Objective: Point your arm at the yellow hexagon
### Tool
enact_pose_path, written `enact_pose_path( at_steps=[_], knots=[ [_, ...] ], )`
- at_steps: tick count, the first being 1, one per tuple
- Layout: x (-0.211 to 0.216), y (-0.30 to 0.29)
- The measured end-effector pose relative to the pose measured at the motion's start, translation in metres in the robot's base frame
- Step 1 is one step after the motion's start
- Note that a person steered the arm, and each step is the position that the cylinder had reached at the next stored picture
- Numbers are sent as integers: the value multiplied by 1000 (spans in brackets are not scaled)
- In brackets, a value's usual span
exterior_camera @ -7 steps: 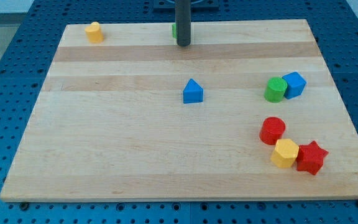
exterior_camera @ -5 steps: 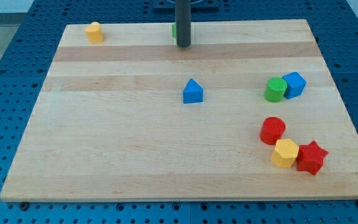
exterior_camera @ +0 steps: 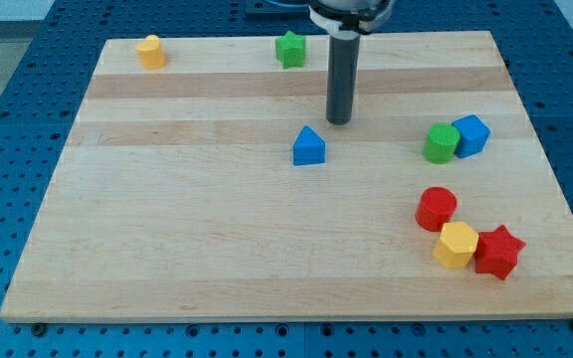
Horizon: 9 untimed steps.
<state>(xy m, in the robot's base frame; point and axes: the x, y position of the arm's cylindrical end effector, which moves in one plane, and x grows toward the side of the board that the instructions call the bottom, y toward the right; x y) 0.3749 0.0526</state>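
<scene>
The yellow hexagon point(exterior_camera: 456, 245) lies near the view's bottom right, touching a red star point(exterior_camera: 498, 252) on its right and a red cylinder point(exterior_camera: 436, 209) just above it. My tip point(exterior_camera: 339, 121) rests on the board near the middle, just up and right of a blue house-shaped block point(exterior_camera: 308, 146). The tip is well up and left of the yellow hexagon, touching no block.
A green cylinder point(exterior_camera: 441, 143) and a blue cube point(exterior_camera: 471, 134) sit together at the right. A green star-like block point(exterior_camera: 289, 48) is at the top middle. A second yellow block point(exterior_camera: 150, 51) is at the top left. The wooden board point(exterior_camera: 167, 219) lies on a blue pegboard.
My tip has moved from the top edge, in front of the green block, down and to the right toward the board's middle. The green block now shows fully. No block has moved.
</scene>
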Motion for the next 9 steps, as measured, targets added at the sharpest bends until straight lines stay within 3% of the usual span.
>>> enact_pose_path(
  at_steps=[6,9],
  knots=[
    [206,7],
    [236,88]
  ],
)
